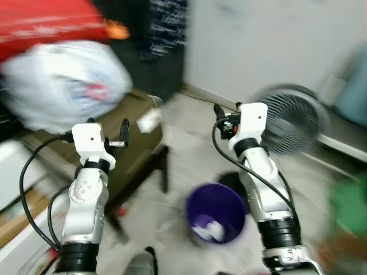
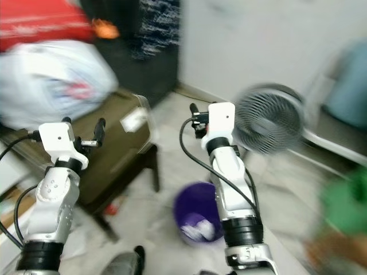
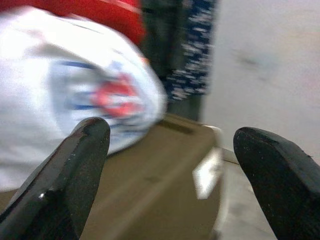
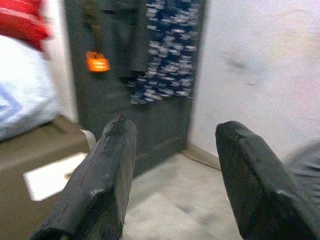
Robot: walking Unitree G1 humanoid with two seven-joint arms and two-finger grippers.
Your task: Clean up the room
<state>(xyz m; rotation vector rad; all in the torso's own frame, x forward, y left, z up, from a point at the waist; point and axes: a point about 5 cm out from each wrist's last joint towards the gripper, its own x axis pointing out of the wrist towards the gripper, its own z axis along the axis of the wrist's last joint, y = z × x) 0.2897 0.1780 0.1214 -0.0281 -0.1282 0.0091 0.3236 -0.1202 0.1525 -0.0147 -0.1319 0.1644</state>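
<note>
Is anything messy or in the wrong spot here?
A big white plastic bag is piled on the brown bench. The purple bin on the floor holds crumpled white paper. The blur hides anything smaller.

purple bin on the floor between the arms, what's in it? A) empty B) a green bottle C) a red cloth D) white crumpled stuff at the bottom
D: the head views, though blurred, show pale white crumpled material lying at the bottom of the purple bin; nothing green or red is inside it.
</note>
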